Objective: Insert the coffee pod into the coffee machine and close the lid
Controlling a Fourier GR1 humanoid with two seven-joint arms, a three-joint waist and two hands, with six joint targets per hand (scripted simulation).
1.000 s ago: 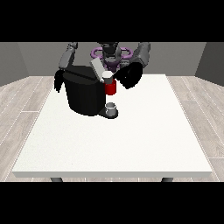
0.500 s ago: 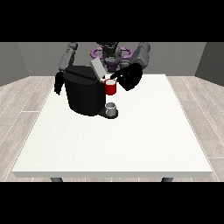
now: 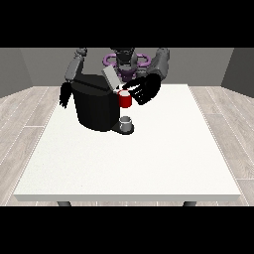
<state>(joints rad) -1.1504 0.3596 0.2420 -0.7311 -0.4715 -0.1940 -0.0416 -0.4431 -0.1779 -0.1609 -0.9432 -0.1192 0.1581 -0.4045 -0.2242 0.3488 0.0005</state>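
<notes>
From across the table [image 3: 149, 163], I am watching the hand at the view's right [image 3: 145, 91] hovering just beside the machine [image 3: 96, 104], its fingers spread and fairly straight, holding nothing that I can make out. Right at its fingertips, on the machine's side, a red thing at the machine [image 3: 125, 98] is showing. Above and to the far side of that hand, the lid [image 3: 110, 77] is standing tilted up, so it is not closed yet. Below the hand, nearer me, a grey thing [image 3: 126, 121] is sitting on the machine's base; I cannot tell whether it is the pod or a cup, so I am not placing the pod anywhere.

The hand at the view's left [image 3: 64, 94] is hanging well apart, on the machine's other side, by its back edge; whether its fingers are curled or loose I cannot tell.

Judging by this, the work is sitting near the insertion step, with the lid closing left to do.

The table is white and plain. Round it, pale wood-plank flooring [image 3: 30, 106] is running to grey walls [image 3: 34, 64].
</notes>
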